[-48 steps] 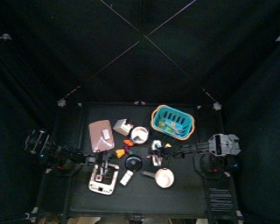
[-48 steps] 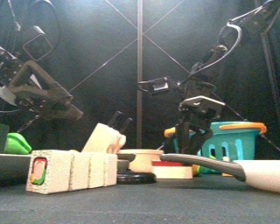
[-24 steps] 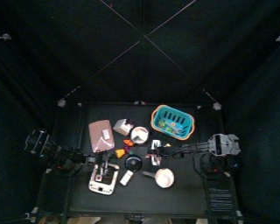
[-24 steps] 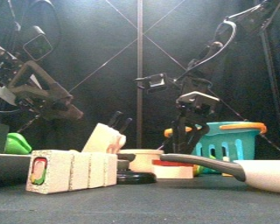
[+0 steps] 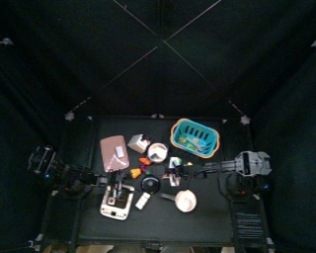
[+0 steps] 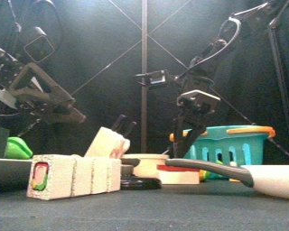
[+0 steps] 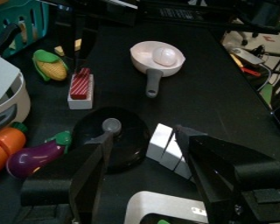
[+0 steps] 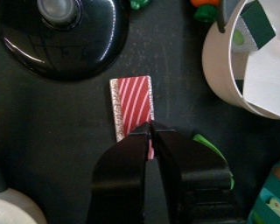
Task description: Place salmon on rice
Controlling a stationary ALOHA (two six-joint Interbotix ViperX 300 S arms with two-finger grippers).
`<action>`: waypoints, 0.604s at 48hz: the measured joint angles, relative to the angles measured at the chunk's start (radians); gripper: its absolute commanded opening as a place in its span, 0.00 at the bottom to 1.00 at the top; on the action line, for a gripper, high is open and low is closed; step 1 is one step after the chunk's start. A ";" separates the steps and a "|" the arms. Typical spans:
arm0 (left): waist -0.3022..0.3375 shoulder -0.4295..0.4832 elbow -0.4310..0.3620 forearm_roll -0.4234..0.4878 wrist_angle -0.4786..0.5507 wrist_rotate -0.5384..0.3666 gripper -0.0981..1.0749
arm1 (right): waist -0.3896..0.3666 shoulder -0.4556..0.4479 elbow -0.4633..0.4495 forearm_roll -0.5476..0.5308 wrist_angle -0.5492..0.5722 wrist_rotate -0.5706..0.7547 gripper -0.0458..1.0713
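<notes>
The salmon (image 8: pixel 130 103), a red-and-white striped slab, lies flat on a white rice block, apart from the black round lid (image 8: pixel 63 37) and the white bowl (image 8: pixel 250 68). The right gripper (image 8: pixel 152 131) hangs directly over the slab's near end with its jaws pressed nearly together, and whether they pinch the salmon cannot be told. In the left wrist view, the salmon (image 7: pixel 80 87) sits near the white pan (image 7: pixel 157 59). The left gripper (image 7: pixel 149 166) hovers spread wide above the white-framed appliance, holding nothing
</notes>
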 measured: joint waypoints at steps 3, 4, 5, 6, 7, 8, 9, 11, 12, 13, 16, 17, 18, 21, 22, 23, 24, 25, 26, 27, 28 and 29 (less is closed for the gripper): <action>0.002 0.000 0.000 0.000 -0.002 -0.002 0.88 | 0.000 0.000 0.002 0.002 -0.006 0.000 0.49; 0.000 0.000 0.000 -0.002 0.000 0.000 0.88 | 0.000 0.000 0.000 0.005 -0.008 0.000 0.49; 0.000 0.000 0.000 -0.002 0.000 0.000 0.88 | 0.000 0.000 0.000 0.006 -0.009 0.000 0.49; 0.000 0.002 -0.002 -0.002 0.000 -0.002 0.88 | 0.002 0.000 0.000 0.008 -0.011 0.000 0.49; 0.000 0.000 0.000 -0.002 0.000 -0.002 0.88 | 0.000 0.000 0.000 0.008 -0.014 0.000 0.49; 0.000 0.000 0.000 0.000 0.000 -0.002 0.88 | 0.000 0.000 0.000 0.011 -0.015 0.000 0.49; 0.000 0.000 0.000 -0.002 0.000 0.000 0.88 | 0.000 0.000 0.000 0.011 -0.017 0.000 0.49; 0.000 0.000 0.000 -0.002 0.000 0.000 0.88 | 0.002 0.000 0.000 0.017 -0.023 0.000 0.49; 0.000 0.000 0.000 -0.002 0.000 -0.002 0.88 | 0.002 0.002 0.000 0.020 -0.026 0.000 0.49; 0.000 0.000 0.000 -0.002 0.000 0.000 0.88 | 0.002 0.002 0.000 0.020 -0.029 0.000 0.49; 0.000 0.000 0.000 0.000 0.000 0.000 0.88 | 0.002 0.008 0.000 0.021 -0.037 0.000 0.49; 0.000 0.000 0.000 0.000 -0.002 0.000 0.88 | 0.002 0.008 0.000 0.021 -0.037 0.000 0.49; 0.000 0.002 0.000 -0.002 0.000 0.000 0.88 | 0.002 0.014 0.000 0.023 -0.038 0.000 0.49; 0.000 0.000 0.000 0.000 0.000 0.000 0.88 | 0.002 0.025 0.000 0.028 -0.041 0.000 0.49; 0.000 0.002 0.000 -0.002 -0.002 0.000 0.88 | 0.002 0.026 0.000 0.029 -0.043 0.000 0.49; 0.000 0.002 0.000 -0.002 0.000 0.000 0.88 | 0.002 0.031 0.000 0.031 -0.043 0.000 0.49; 0.000 0.000 0.000 -0.002 0.000 0.000 0.88 | 0.002 0.035 0.000 0.032 -0.043 0.000 0.49; 0.000 0.002 0.000 -0.002 0.000 0.000 0.88 | 0.002 0.038 0.002 0.032 -0.044 0.000 0.49; 0.000 0.000 0.000 -0.002 0.000 0.000 0.88 | 0.002 0.041 -0.002 0.035 -0.044 -0.003 0.49; 0.000 0.000 0.000 -0.002 0.000 0.000 0.88 | 0.002 0.043 -0.002 0.037 -0.044 -0.002 0.49; 0.000 0.000 0.000 -0.002 0.000 0.000 0.88 | 0.002 0.044 -0.003 0.038 -0.046 -0.002 0.49; 0.000 0.000 0.000 -0.002 0.000 0.000 0.88 | 0.002 0.046 -0.003 0.041 -0.046 -0.002 0.49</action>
